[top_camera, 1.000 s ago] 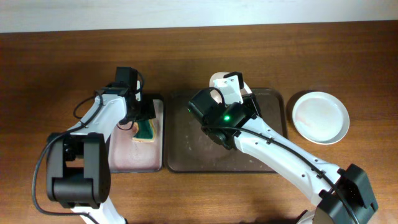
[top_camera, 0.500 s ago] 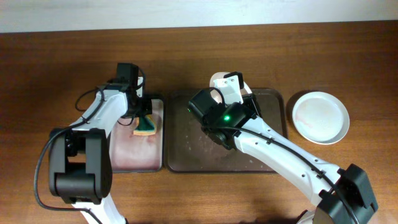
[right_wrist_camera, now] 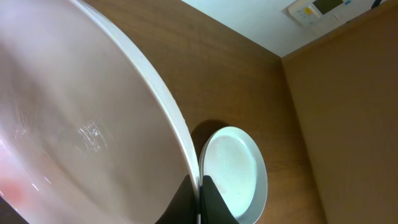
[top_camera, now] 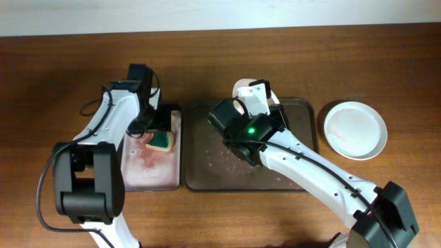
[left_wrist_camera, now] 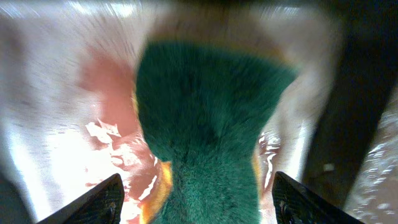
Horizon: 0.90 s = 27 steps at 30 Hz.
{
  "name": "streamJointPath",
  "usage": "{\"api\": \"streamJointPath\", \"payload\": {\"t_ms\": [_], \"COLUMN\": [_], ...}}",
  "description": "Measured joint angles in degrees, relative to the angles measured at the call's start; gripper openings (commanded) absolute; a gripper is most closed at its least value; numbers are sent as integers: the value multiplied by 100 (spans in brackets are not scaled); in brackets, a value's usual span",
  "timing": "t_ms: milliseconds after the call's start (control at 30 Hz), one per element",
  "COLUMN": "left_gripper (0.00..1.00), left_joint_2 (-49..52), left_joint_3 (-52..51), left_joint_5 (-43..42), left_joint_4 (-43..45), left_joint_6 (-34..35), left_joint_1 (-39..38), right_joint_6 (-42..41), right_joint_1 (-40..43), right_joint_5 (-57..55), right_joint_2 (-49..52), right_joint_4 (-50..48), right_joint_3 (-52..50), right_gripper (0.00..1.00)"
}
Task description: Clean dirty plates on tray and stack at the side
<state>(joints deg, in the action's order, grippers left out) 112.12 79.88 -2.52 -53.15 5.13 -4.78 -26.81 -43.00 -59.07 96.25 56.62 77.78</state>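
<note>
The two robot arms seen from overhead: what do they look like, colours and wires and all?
Both are built alike: white tube-like links joined by chunky black joint housings. The left arm has a thin black cable looping out beside it. The right arm shows a small green light on its black housing. No sleeves or readable markings show.
</note>
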Motion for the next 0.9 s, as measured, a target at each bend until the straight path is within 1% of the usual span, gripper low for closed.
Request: {"api": "streamJointPath", "payload": {"t_ms": [100,133,167,233,267,300,333,600,633,667,700,733,900], "left_gripper": [70,63,47,29,14,4,0,0,3,45,68,72,70], "left_joint_2": [76,85,85,85,85,85,85,83,81,70,48,-22,-426], "left_joint_3": [-481,-542,-619,-647,-649,-651,-651,-649,-649,-649,-649,-649,-649], "left_joint_5": [-9,-13,-11,-7,-4,-20,-26,-26,2,44,79,118,127], "left_joint_4": [142,168,184,188,186,188,190,24,-33,-83,-109,-166,-214], "left_joint_6": [0,-2,-4,-20,-37,-57,-22,-81,-61,-39,-33,13,50], "left_joint_1": [-48,-63,-85,-105,-105,-105,-105,-111,-111,-111,-111,-111,-111], "right_joint_6": [-2,0,-2,-9,-4,0,-4,-7,-2,-7,-9,-4,-2], "right_joint_1": [0,0,0,0,0,0,0,0,0,0,0,0,0], "right_joint_5": [0,0,0,0,0,0,0,0,0,0,0,0,-52], "right_joint_2": [0,0,0,-2,-2,-2,-2,-11,-11,-11,-11,-11,-11], "right_joint_4": [0,2,0,2,7,17,20,20,20,20,20,20,-24], "right_joint_3": [0,0,0,0,0,0,0,0,0,0,0,0,0], "right_gripper": [4,4,4,4,4,4,4,4,4,4,4,4,4]}}
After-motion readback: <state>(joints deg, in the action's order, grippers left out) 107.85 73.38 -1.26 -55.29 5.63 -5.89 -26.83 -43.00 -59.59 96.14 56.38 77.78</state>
